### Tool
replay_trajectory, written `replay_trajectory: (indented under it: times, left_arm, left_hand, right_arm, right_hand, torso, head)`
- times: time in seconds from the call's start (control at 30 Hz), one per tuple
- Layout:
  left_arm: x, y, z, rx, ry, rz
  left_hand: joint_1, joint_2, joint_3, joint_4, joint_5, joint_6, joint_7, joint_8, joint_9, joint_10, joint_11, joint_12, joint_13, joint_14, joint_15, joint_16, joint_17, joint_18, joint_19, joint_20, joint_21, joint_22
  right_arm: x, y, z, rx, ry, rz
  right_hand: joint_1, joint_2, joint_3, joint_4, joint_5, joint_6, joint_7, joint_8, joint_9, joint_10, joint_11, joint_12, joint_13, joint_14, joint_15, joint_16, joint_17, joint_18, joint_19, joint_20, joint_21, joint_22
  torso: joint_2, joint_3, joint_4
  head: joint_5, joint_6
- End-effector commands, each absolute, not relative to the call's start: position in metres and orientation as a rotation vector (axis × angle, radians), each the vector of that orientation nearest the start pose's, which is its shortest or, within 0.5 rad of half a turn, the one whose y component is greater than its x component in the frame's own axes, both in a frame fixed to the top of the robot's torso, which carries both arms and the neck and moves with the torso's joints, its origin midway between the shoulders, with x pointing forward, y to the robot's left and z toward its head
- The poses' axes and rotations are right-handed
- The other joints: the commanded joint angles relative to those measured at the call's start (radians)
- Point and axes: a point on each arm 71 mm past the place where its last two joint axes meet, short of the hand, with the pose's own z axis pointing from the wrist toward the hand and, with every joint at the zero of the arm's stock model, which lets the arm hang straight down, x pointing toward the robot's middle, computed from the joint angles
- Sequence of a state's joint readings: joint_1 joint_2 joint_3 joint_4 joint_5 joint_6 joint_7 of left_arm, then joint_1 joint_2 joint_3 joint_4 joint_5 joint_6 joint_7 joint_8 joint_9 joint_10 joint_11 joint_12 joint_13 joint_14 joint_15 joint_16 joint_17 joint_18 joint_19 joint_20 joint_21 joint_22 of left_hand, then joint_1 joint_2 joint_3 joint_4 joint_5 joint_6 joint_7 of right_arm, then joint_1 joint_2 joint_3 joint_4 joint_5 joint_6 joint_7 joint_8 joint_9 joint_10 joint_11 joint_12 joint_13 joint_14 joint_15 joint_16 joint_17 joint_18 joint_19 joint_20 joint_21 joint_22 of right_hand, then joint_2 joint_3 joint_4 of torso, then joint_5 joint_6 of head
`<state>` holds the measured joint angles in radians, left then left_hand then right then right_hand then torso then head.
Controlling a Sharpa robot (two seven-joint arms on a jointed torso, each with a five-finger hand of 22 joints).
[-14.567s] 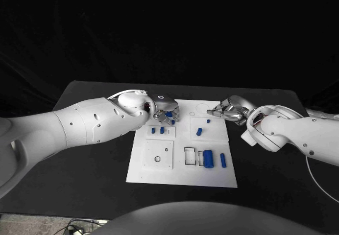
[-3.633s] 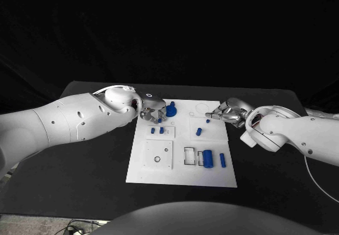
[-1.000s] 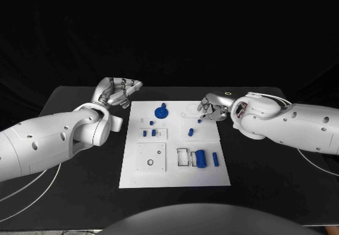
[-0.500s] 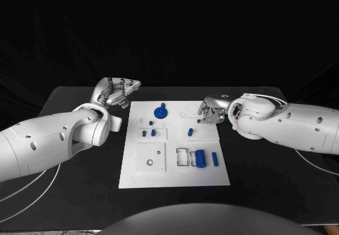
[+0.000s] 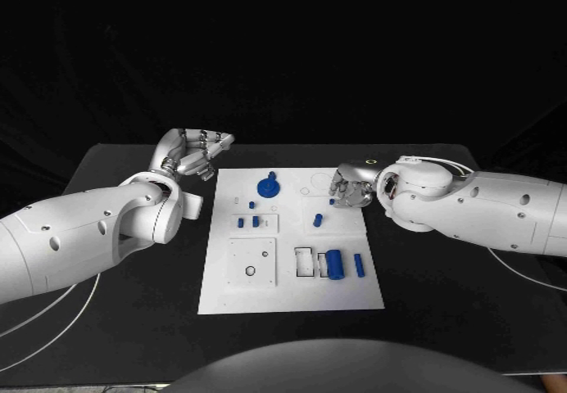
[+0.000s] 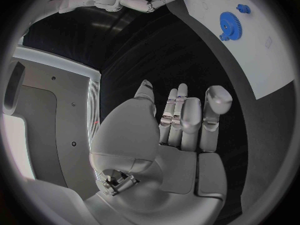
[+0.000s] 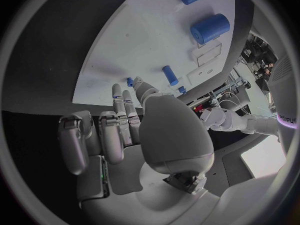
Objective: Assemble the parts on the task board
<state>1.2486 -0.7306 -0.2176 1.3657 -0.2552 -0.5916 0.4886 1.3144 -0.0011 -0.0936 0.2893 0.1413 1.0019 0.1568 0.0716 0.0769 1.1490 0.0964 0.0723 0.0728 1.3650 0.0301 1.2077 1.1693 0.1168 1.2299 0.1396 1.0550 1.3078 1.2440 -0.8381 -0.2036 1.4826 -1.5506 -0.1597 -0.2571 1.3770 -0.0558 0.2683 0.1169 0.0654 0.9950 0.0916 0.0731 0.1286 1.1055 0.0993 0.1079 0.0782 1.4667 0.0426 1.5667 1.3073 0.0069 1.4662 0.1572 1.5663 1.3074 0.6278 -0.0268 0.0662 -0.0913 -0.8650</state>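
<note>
our right hand [image 5: 352, 187] hovers with fingers loosely apart, empty, over the task board [image 5: 296, 286]'s far right corner by a small blue peg [image 5: 332, 201]; we judge picking it comes next. left hand [image 5: 192, 151] idles spread, off-board.

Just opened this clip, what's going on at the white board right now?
The robot is partway through assembling small blue parts on the white task board. Its left hand is off the board over the black table, fingers apart and holding nothing. A blue gear sits near the board's far edge. The right hand reaches over the board's far right corner, fingertips at a small blue peg; whether it grips the peg is unclear. A large blue cylinder lies unplaced.
</note>
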Motion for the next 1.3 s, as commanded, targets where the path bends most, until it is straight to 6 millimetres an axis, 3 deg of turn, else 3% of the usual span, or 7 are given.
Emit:
replay_trajectory:
  times: [0.03,0.27,0.9,1.3]
  left_arm:
    - [0.506,0.210,-0.209,-0.755,1.354,-1.198]
    - [0.506,0.210,-0.209,-0.756,1.356,-1.199]
    - [0.506,0.209,-0.209,-0.755,1.356,-1.198]
    - [0.506,0.209,-0.209,-0.756,1.357,-1.199]
  left_hand:
    - [-0.003,0.010,-0.006,0.002,0.007,-0.009,-0.001,-0.002,-0.001,-0.004,0.003,-0.001,0.001,-0.006,0.003,-0.004,-0.001,-0.010,-0.004,0.003,-0.005,0.035]
    - [-0.002,0.013,-0.006,0.002,0.007,-0.009,-0.001,-0.001,-0.001,-0.004,0.003,-0.001,0.001,-0.008,0.003,-0.006,-0.004,-0.009,-0.005,0.003,-0.008,0.035]
    - [0.002,0.018,-0.007,0.002,0.008,-0.010,-0.001,-0.002,-0.001,-0.004,0.003,-0.001,0.001,-0.010,0.003,-0.009,-0.006,-0.009,-0.007,0.003,-0.012,0.034]
    - [0.003,0.020,-0.007,0.002,0.009,-0.011,-0.001,-0.002,-0.001,-0.005,0.003,-0.001,0.001,-0.010,0.003,-0.008,-0.006,-0.009,-0.007,0.002,-0.013,0.034]
  right_arm:
    - [0.478,-0.219,-0.240,-0.302,1.940,0.322]
    - [0.479,-0.216,-0.245,-0.306,1.949,0.316]
    - [0.480,-0.212,-0.249,-0.311,1.961,0.306]
    - [0.480,-0.211,-0.251,-0.313,1.962,0.300]
  right_hand:
    - [0.013,0.003,0.007,-0.001,0.001,0.010,-0.002,0.003,-0.002,0.008,-0.001,-0.006,-0.003,0.104,-0.006,0.004,0.263,-0.007,0.105,-0.006,0.004,0.263]
    - [0.019,0.006,0.013,-0.003,0.004,0.014,-0.004,0.002,-0.004,0.015,-0.005,-0.008,-0.009,0.104,-0.011,0.004,0.263,-0.007,0.105,-0.011,0.004,0.263]
    - [0.029,0.018,0.033,-0.005,0.010,0.036,-0.001,0.002,-0.008,0.047,-0.021,-0.013,-0.015,0.104,-0.029,0.004,0.263,-0.007,0.105,-0.027,0.004,0.263]
    - [0.051,0.023,0.054,-0.020,0.005,0.092,0.006,0.019,-0.004,0.088,-0.040,-0.022,-0.016,0.104,-0.047,0.004,0.263,-0.007,0.105,-0.046,0.004,0.263]
  torso:
    - [0.000,-0.0003,0.0003]
    - [0.000,0.0001,0.0012]
    - [0.000,0.0000,0.0009]
    - [0.000,0.0002,0.0004]
  head:
    - [-0.001,0.002]
    - [-0.004,0.010]
    - [-0.003,0.006]
    - [0.000,0.006]
